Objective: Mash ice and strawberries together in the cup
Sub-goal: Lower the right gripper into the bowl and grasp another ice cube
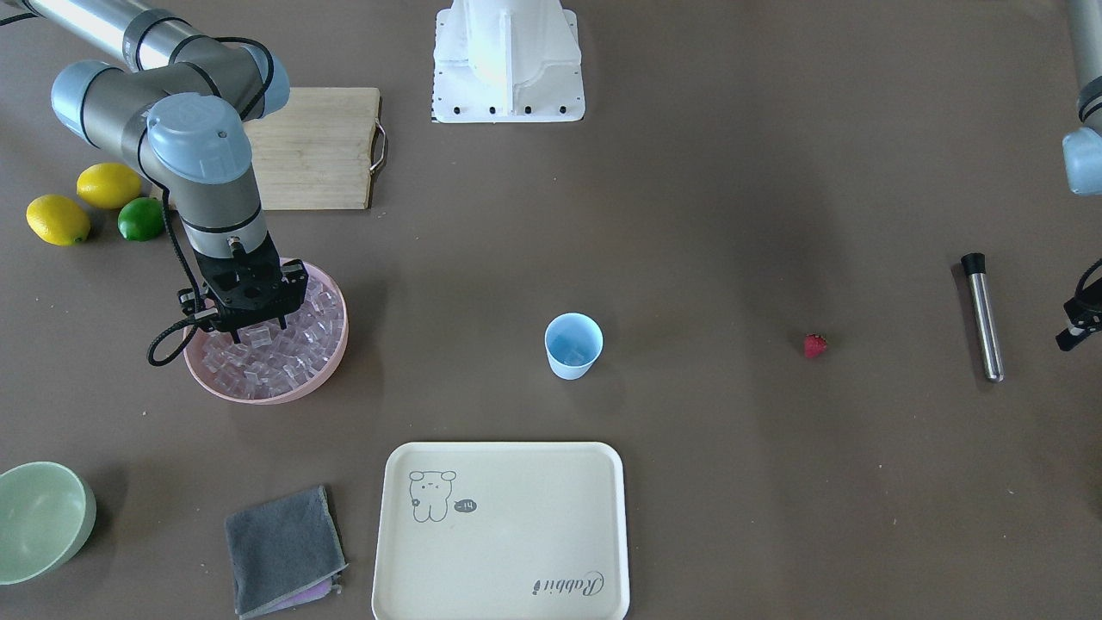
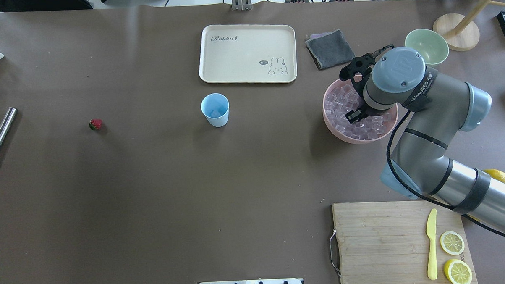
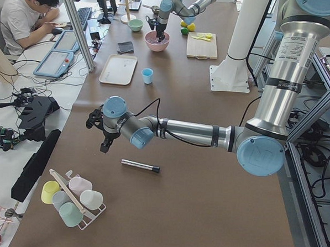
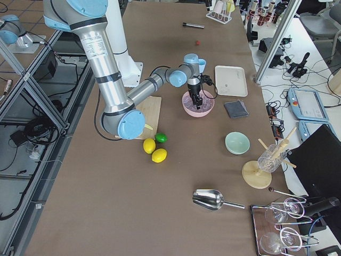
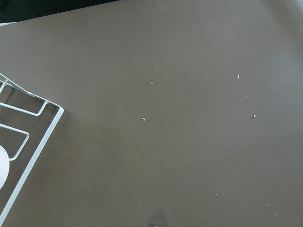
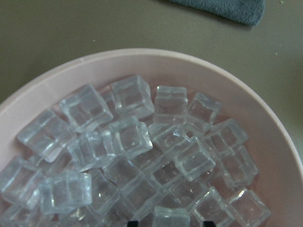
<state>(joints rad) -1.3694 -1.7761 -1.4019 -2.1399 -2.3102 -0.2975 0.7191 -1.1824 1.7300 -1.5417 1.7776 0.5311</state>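
The light-blue cup point(image 1: 573, 344) stands upright mid-table, and a clear cube seems to lie in it. Many ice cubes point(image 6: 132, 137) fill the pink bowl point(image 1: 340, 344). My right gripper point(image 1: 256, 329) points down into that bowl, jaws open, fingertips among the cubes; in the right wrist view only its tips show, either side of one cube. The small red strawberry point(image 1: 814, 345) lies alone on the table, far from both grippers. My left gripper point(image 1: 1067, 337) hangs at the table's far end near a metal muddler point(image 1: 982, 317); it is wide open and empty.
A cream tray point(image 1: 516, 551), a grey cloth point(image 1: 280, 547) and a pale green bowl point(image 1: 39, 517) lie on the operators' side. A cutting board point(image 1: 318, 146), two lemons point(image 1: 56, 220) and a lime point(image 1: 140, 219) sit behind the pink bowl. A white wire rack point(image 5: 28, 142) lies under the left wrist.
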